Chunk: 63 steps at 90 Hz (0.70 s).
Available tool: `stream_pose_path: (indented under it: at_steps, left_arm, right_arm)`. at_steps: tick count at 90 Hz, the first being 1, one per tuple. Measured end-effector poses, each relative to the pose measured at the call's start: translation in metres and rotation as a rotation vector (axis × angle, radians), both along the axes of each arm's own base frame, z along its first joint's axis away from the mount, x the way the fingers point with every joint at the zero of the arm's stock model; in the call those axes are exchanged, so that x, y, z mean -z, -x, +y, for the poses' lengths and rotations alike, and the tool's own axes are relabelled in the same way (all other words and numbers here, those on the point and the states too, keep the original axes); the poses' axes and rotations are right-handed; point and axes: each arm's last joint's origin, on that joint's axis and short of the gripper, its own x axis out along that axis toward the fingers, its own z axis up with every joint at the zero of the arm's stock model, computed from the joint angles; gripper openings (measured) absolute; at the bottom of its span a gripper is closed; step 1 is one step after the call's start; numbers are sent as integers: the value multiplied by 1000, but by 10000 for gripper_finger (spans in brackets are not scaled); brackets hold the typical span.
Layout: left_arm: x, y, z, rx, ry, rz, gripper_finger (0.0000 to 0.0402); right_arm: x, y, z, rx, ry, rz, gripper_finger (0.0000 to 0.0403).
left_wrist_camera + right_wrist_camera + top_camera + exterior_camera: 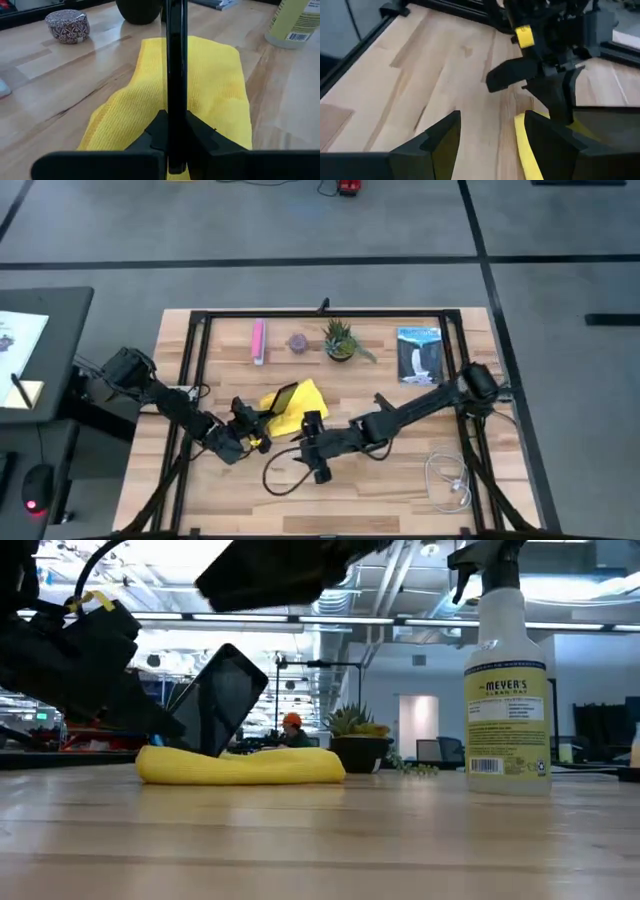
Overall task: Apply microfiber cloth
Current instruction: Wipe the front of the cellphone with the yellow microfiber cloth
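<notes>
The yellow microfiber cloth (300, 412) lies bunched on the table's middle (240, 766) (215, 95). A black phone (283, 397) stands tilted over it (222, 698), and shows edge-on in the left wrist view (176, 70). My left gripper (252, 425) comes from the table's left and is shut on the phone. My right gripper (313, 442) hovers open just near-right of the cloth (490, 150), with nothing between its fingers. The cloth's edge (527, 150) shows beside its right finger. My left gripper pinches the phone's near end (176, 145) between its two fingers (150, 137), one on each flat face. The fingers come slanting from the table's left. The phone stands on edge, tilted, with its lower end (208, 748) down at the cloth's top; whether it rests there I cannot tell.
A spray bottle (507, 680) stands right of the cloth (295, 20). Along the far edge are a pink bar (258, 340), a round tin (297, 342), a potted plant (340, 340) and a blue booklet (420, 355). A white cable (450, 480) lies near the front.
</notes>
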Motion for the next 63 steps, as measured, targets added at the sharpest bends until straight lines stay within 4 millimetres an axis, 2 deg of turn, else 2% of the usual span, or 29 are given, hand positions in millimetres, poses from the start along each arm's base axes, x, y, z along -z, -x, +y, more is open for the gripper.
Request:
stream_pose_path:
  at_steps: [11, 39, 53, 63]
  left_arm:
    - [-1, -1, -1, -6, 29, -25, 11]
    - [-2, -1, -1, -11, 62, -46, 11]
    - [-10, -10, -8, 21, 17, -28, 11]
    - [-23, -22, -17, 52, -17, -28, 11]
  right_arm:
    - [7, 1, 0, 8, -3, 35, 207]
    - [8, 2, 0, 9, 5, 56, 207]
    - [8, 1, -1, -14, 46, 55, 207]
    - [8, 1, -3, -6, 41, 58, 207]
